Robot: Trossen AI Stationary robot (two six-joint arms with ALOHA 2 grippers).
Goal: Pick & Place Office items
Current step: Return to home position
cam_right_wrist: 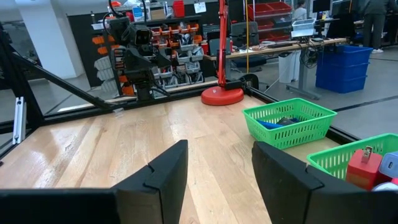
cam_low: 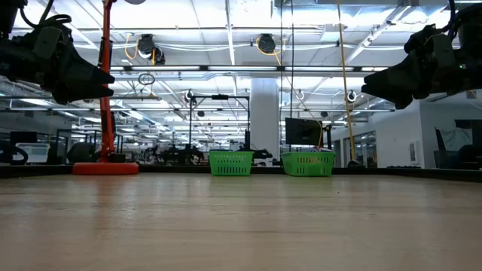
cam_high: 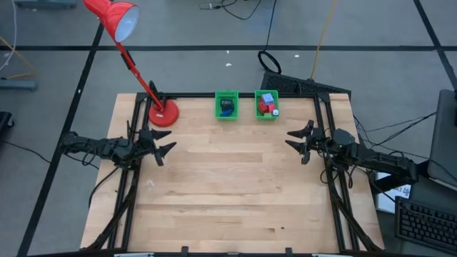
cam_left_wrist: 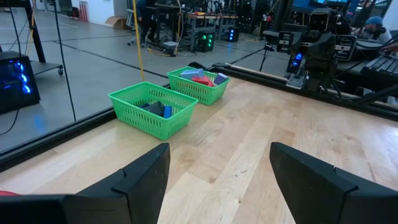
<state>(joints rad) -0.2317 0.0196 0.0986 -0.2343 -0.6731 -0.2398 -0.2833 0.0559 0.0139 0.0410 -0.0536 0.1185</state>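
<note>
The office items lie inside two green mesh baskets at the table's far edge. The left basket (cam_high: 226, 105) holds dark blue and black oblongs (cam_left_wrist: 157, 109). The right basket (cam_high: 267, 104) holds red blocks (cam_right_wrist: 364, 167), a pale blue cube (cam_high: 268, 98) and small bits. My left gripper (cam_high: 166, 143) hovers open and empty over the table's left side. My right gripper (cam_high: 294, 141) hovers open and empty over the right side. Both are well above the wood, as the low view shows.
A red desk lamp stands with its round base (cam_high: 163, 113) at the far left, beside the left basket, its shade (cam_high: 114, 16) hanging beyond the table. Bare wooden tabletop (cam_high: 228, 193) spreads between the arms and toward the near edge. Black frame rails (cam_high: 334, 193) run along both sides.
</note>
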